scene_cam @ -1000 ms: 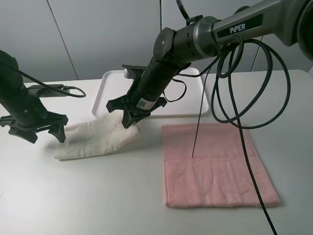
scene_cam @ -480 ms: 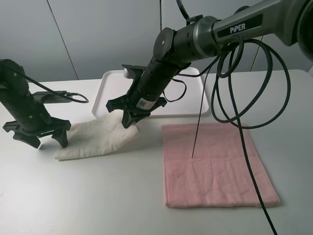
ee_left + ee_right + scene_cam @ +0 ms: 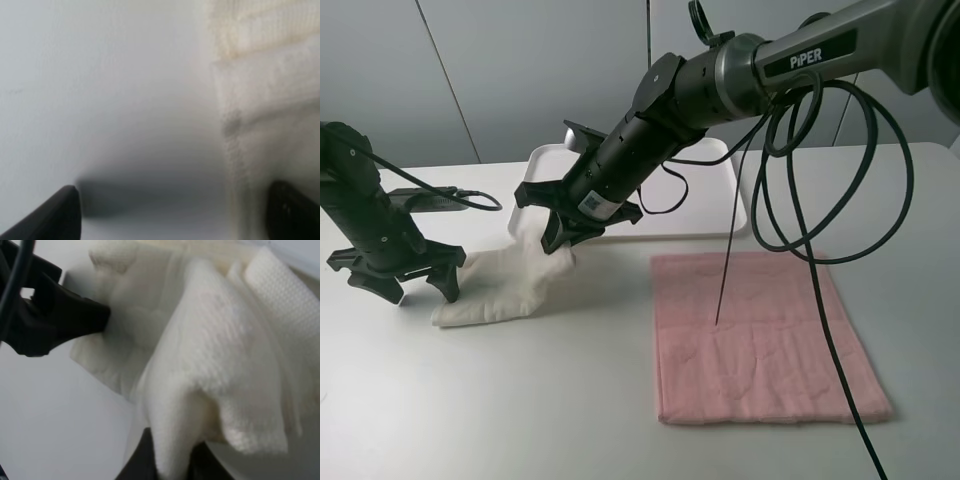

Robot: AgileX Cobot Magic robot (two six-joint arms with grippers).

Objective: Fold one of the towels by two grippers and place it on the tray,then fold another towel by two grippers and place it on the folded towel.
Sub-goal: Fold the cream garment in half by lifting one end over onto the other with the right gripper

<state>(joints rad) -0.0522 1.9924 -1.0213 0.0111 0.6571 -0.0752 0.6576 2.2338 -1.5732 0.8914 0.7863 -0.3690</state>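
The cream towel (image 3: 505, 282) lies crumpled on the table in front of the white tray (image 3: 710, 205). My right gripper (image 3: 558, 240) is shut on the towel's right end and holds it raised off the table; in the right wrist view the bunched cloth (image 3: 215, 355) fills the frame above the fingers (image 3: 135, 460). My left gripper (image 3: 418, 292) stands open at the towel's left end, low on the table. In the left wrist view the towel edge (image 3: 260, 100) runs along beside one finger (image 3: 292, 210), with bare table between the fingers. The pink towel (image 3: 760, 335) lies flat at the right.
Thick black cables (image 3: 820, 230) hang from the right arm over the pink towel. A grey camera with its cable is mounted on the left arm. The left gripper (image 3: 55, 315) shows dark in the right wrist view, at the towel's far end.
The right gripper has moved left and upward, carrying the cream towel's end with it and bunching the cloth. The left gripper came down towards the towel's left edge, then held still.
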